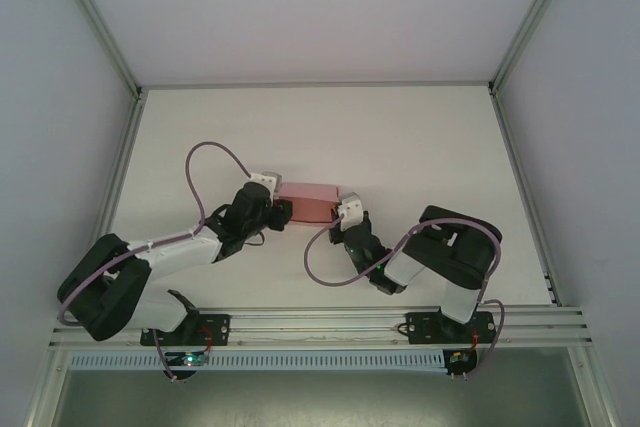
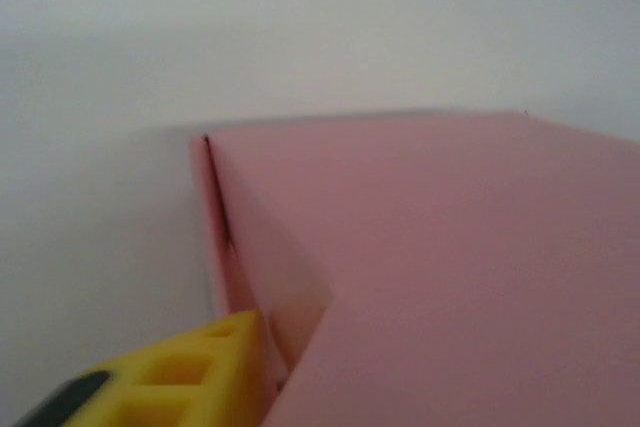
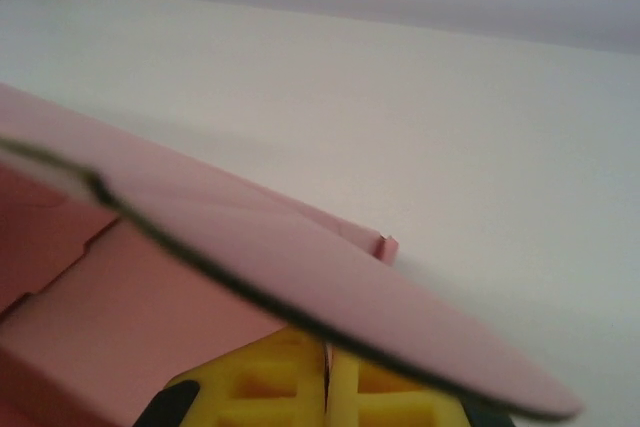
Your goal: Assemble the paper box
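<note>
The left hand [image 1: 281, 213] meets the 9 o'clock end of the paper box [image 1: 307, 202]; one yellow finger [image 2: 190, 377] lies against a pink side wall, and I cannot tell whether the grip is apart or together; its arm runs back toward 7 o'clock. The right hand [image 1: 347, 214] sits at the box's 4 o'clock corner, yellow pads [image 3: 270, 387] pressed together on a thin card edge under a tilted flap [image 3: 300, 277]; the box lies mid-tabletop [image 1: 400, 147].
</note>
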{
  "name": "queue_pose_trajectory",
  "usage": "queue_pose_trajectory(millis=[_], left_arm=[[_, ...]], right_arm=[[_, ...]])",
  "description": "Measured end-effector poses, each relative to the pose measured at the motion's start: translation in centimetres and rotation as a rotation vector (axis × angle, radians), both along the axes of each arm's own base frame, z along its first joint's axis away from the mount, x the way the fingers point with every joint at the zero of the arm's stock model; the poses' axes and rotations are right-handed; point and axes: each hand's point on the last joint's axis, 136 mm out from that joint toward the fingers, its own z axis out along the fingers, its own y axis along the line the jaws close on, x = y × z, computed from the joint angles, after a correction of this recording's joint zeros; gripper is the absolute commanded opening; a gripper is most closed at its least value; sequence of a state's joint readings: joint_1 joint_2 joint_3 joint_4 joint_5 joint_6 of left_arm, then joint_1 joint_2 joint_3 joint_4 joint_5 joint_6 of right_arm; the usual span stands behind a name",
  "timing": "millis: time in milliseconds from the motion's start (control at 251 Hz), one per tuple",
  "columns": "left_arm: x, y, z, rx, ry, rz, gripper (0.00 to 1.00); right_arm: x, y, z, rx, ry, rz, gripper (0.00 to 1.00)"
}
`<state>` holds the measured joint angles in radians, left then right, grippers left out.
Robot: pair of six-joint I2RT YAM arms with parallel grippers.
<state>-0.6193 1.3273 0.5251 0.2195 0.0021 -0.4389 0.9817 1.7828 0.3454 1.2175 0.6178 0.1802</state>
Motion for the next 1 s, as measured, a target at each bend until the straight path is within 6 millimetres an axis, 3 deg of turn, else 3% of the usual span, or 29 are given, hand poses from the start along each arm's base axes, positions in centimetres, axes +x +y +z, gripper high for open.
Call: queue_pose_trajectory(millis=[40, 100, 375, 519, 650, 742, 850, 1002], left_arm=[[-0.6, 0.2, 0.0, 0.007, 0.016, -0.006, 0.81], [-1.4, 0.6, 0.5, 0.014, 0.030, -0.008, 1.00], [-4.4, 2.7, 3.4, 0.003, 0.063, 0.014, 1.00], [-5.8, 3.8, 7.1, -0.082, 0.013, 0.046, 1.00], [-5.5, 5.3, 11.1, -0.133, -0.052, 0.144, 1.00], [-4.3, 6.2, 12.6, -0.125, -0.070, 0.226, 1.00], [-1.9, 6.5, 11.7, -0.079, -0.021, 0.285, 1.00], [1.7, 6.0, 6.2, 0.030, 0.147, 0.319, 1.00]], right_arm=[[-0.1, 0.2, 0.1, -0.015, 0.004, 0.005, 0.00], [-0.2, 0.6, 0.0, -0.036, 0.009, 0.013, 0.00], [-0.6, 0.5, -0.7, -0.085, 0.020, 0.007, 0.00], [-0.8, 0.6, -1.0, -0.117, 0.023, 0.007, 0.00], [-0.8, 0.5, -1.2, -0.149, 0.021, 0.013, 0.00], [-0.8, 0.5, -1.2, -0.162, 0.017, 0.017, 0.00], [-0.8, 0.5, -1.3, -0.170, 0.013, 0.021, 0.00], [-0.8, 0.6, -1.2, -0.189, 0.003, 0.031, 0.00]])
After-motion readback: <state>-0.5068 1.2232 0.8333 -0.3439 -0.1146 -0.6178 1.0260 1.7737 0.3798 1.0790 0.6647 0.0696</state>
